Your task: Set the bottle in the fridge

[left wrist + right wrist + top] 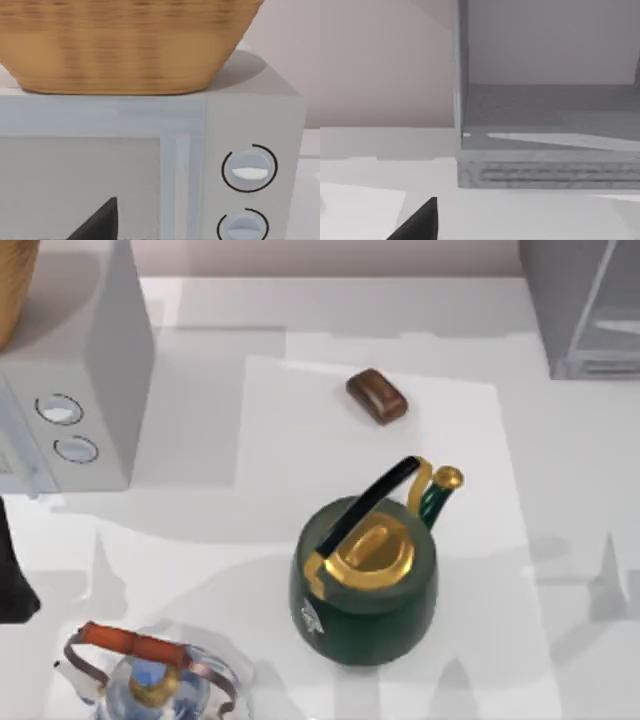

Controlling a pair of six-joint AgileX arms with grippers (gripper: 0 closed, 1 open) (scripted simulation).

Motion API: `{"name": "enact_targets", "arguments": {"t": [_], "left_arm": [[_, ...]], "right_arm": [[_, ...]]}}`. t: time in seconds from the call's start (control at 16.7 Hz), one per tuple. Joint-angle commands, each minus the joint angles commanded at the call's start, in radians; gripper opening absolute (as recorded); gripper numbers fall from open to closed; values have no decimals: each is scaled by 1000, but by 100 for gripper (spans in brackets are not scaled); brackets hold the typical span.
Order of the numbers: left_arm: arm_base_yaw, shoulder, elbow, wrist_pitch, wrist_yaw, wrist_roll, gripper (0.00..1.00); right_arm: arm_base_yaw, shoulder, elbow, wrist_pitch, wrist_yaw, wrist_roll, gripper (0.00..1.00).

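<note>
I cannot tell whether my left gripper [100, 222], facing the pale grey two-dial box [240, 175], or my right gripper [420, 222], facing the large grey fridge [545, 150], is parted or clenched. The small brown bottle [377, 396] lies ungrasped on the white bench [560, 640], well apart from the fridge. Reaching for it seems to come next, likely with my right arm.

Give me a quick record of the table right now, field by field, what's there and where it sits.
fridge: grey box with see-through panel, top view's far right corner
microwave: light grey box with two dials, far left
basket: wicker, on top of the microwave
brown item: small, glossy, lying centre, apart from the kettles
green kettle: gold lid, black handle, centre
glass kettle: orange handle, near left edge
</note>
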Motion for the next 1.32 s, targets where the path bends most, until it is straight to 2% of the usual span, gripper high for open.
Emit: {"name": "enact_targets", "arguments": {"t": [0.24,0.48,0.72,1.14,1.32], "left_arm": [[0,0,0,0,0,0,100],[0,0,0,0,0,0,100],[0,0,0,0,0,0,100],[0,0,0,0,0,0,100],[0,0,0,0,0,0,100]], "right_arm": [[-28,21,17,-6,-24,-31,100],[-171,182,106,-39,-177,-219,100],[-361,500,234,-123,-412,-561,100],[-688,1136,469,-365,-833,-1285,100],[-788,1368,547,-485,-982,-1517,100]]}}
